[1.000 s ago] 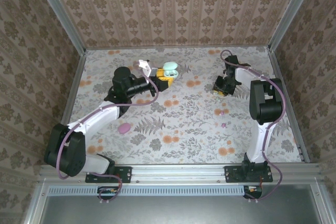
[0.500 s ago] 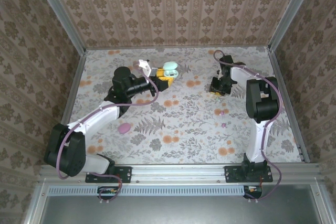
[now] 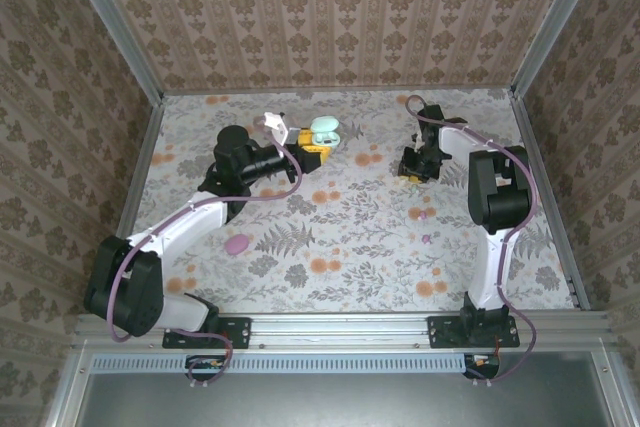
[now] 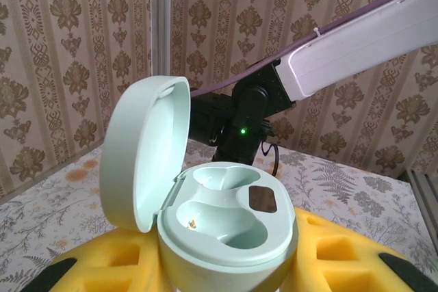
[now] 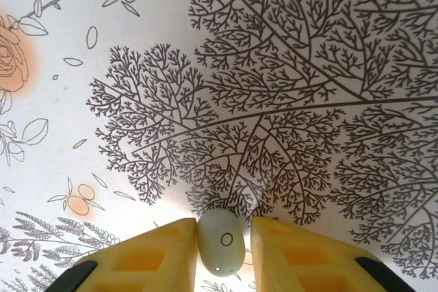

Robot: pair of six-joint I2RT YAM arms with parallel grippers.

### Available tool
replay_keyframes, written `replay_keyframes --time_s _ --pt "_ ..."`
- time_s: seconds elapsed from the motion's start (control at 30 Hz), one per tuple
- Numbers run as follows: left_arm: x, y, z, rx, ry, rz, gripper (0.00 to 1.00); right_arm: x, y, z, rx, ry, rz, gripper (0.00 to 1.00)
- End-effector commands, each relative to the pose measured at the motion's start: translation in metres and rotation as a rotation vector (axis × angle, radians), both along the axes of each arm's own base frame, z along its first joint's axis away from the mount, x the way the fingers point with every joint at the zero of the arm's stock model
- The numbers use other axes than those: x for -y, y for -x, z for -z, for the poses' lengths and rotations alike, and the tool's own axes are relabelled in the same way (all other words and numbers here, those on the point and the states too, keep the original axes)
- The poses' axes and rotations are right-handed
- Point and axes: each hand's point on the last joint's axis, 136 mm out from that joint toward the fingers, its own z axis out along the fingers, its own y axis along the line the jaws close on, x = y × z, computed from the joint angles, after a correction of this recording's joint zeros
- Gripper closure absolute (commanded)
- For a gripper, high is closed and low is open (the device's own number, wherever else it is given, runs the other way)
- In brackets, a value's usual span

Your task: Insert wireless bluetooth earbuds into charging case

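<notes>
- Patterned walls (image 3: 330, 17) closed in the table (image 3: 350, 267) on three sides. The floral cloth between the two arms was bare in its far half, so there was open room to cross.
- The left gripper (image 3: 312, 145) was over the far middle of the table, well apart from the walls. Its yellow fingers (image 4: 328, 237) were clamped narrowly on the case (image 4: 233, 227).
- The right gripper (image 3: 414, 169) hung low over the cloth on the far right, nearer the case than to the right wall. Its jaws were nearly closed, pinching the earbud (image 5: 220, 251).
- The case lay to the right gripper's left, well apart from it. I judge the coming move to be a leftward carry by the right arm.
- In the left wrist view the case sat upright, lid (image 4: 147, 155) swung open to one side. Both wells faced up and looked empty.
- The earbud was an oval with its long axis along the fingers, tip toward the cloth. It would likely need turning to drop into a well.
- A pink lump (image 3: 236, 244) lay near the left arm, clear of that path.
</notes>
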Motion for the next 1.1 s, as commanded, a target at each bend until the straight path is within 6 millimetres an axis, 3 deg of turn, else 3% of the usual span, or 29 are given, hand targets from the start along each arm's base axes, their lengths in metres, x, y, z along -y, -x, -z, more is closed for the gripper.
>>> replay_keyframes --time_s 0.0,0.43,0.57,0.83,1.07 --pt "0.001 0.002 -0.019 0.049 0.02 0.011 0.73 -0.004 -0.001 0.003 -0.021 -0.023 -0.001 0.71" --pt "0.001 0.002 -0.016 0.041 0.014 0.012 0.73 -0.006 -0.005 0.007 -0.027 -0.002 -0.006 0.73" --pt "0.0 0.002 -0.015 0.042 0.01 0.005 0.73 -0.004 -0.004 0.0 -0.011 0.041 -0.007 0.74" --pt "0.001 -0.003 -0.004 0.029 -0.01 -0.008 0.73 -0.008 -0.006 -0.045 0.096 0.054 0.001 0.74" --pt "0.005 -0.014 0.016 0.026 -0.044 -0.029 0.74 -0.025 0.004 -0.104 0.216 0.014 0.007 0.74"
